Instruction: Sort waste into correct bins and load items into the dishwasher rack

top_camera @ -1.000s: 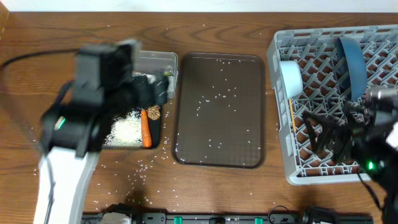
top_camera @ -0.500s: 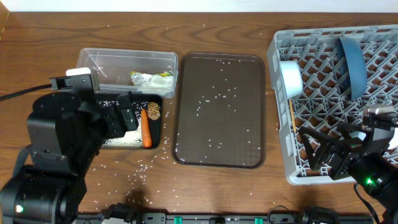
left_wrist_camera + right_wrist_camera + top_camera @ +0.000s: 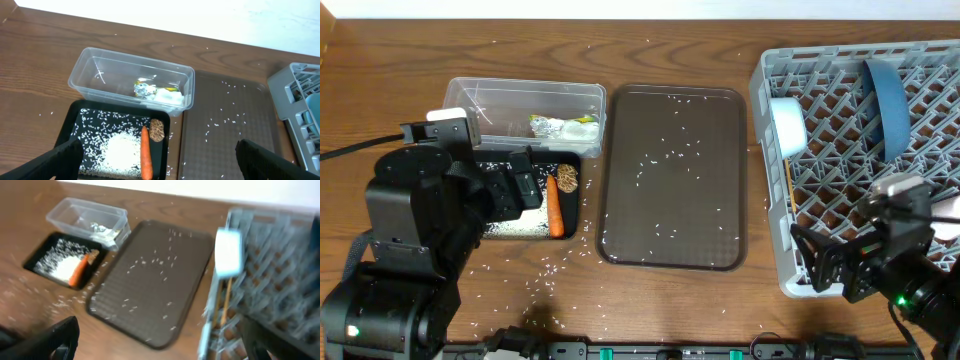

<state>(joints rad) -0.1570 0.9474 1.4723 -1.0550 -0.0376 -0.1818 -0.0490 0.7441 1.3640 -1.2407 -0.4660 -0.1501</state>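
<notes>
The clear tub (image 3: 520,100) holds the white tissue (image 3: 167,96) and foil wrapper (image 3: 145,89). The black tray (image 3: 80,115) in front of it holds the carrot (image 3: 554,205), the brown lump (image 3: 566,179) and a pile of rice (image 3: 525,215). The grey rack (image 3: 860,150) at the right holds the blue plate (image 3: 885,95) on edge, the white bowl (image 3: 787,125) and the chopsticks (image 3: 789,190). A pale cup shows at the rack's right, partly hidden by my right gripper. My left gripper (image 3: 165,167) is open and empty above the black tray. My right gripper (image 3: 840,265) is open and empty over the rack's front left corner.
The brown serving tray (image 3: 672,175) lies between the bins and the rack, with rice grains scattered on it. More loose rice lies on the wooden table in front of the black tray (image 3: 555,268). The left arm's body covers the black tray's left part.
The left arm swung back from over the bins toward the front left and has settled. The right gripper drew back toward the rack's front edge.
</notes>
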